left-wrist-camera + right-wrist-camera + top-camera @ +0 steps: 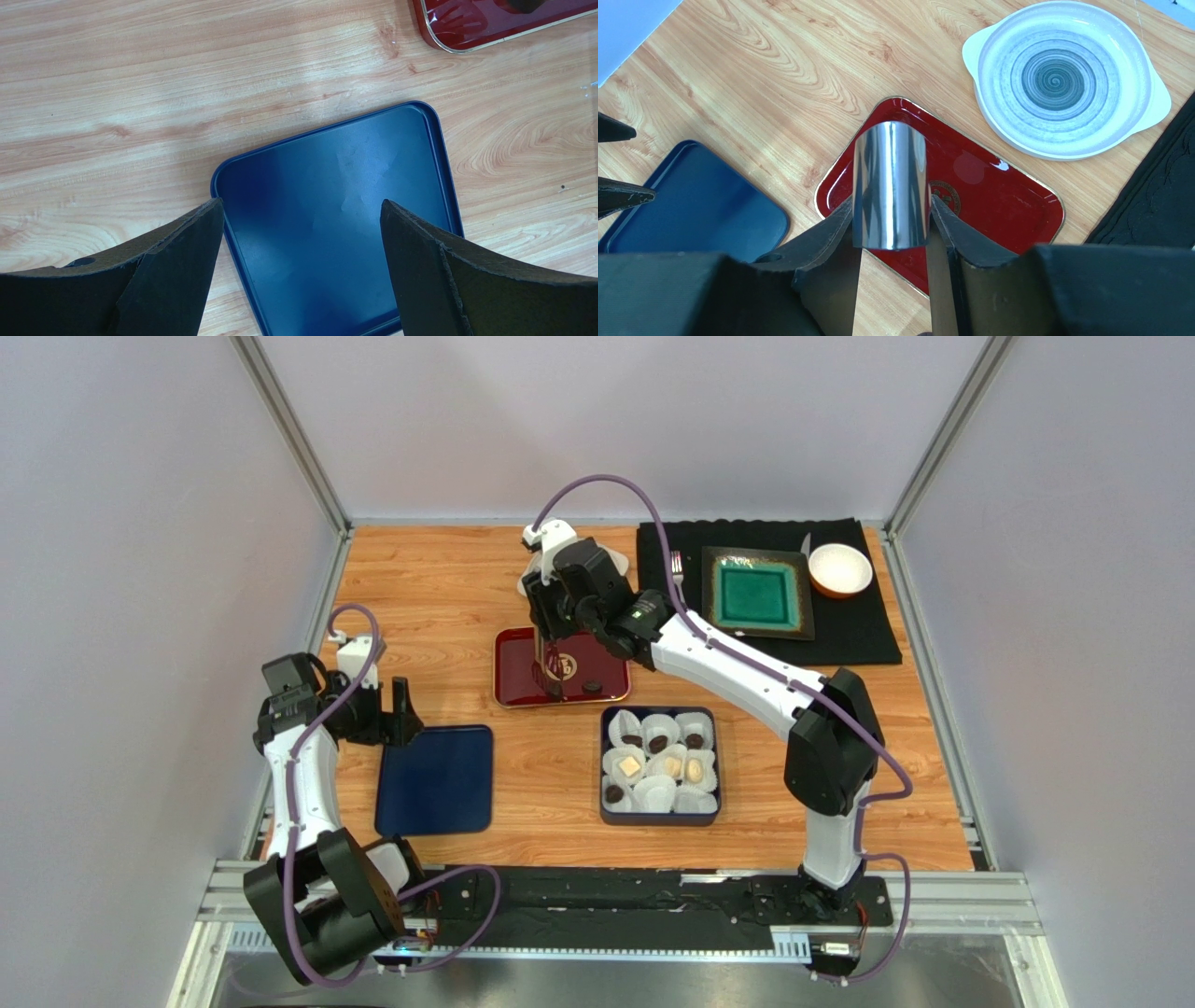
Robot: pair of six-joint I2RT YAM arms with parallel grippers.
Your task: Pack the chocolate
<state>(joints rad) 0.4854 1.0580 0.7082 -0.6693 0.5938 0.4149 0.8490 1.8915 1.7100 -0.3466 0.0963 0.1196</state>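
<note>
- The right end effector (556, 633) is clamping the metal tongs (890, 185), holding them upright over the red tray (521, 682).
- One dark chocolate (592, 685) is lying on that tray, just right of the tongs on the side toward the box (659, 821). Other pieces are sitting in its paper cups (655, 793).
- The left end effector (302, 210) is hanging wide above the blue lid (351, 175), well apart, so the right arm is standing nearer.

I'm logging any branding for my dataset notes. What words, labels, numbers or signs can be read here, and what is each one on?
No text can be read in any view.
Red tray: a round emblem at its centre, too small and partly hidden to read.
Metal tool in the right pincer: no marking shows.
Blue tray: plain, no marking.
</note>
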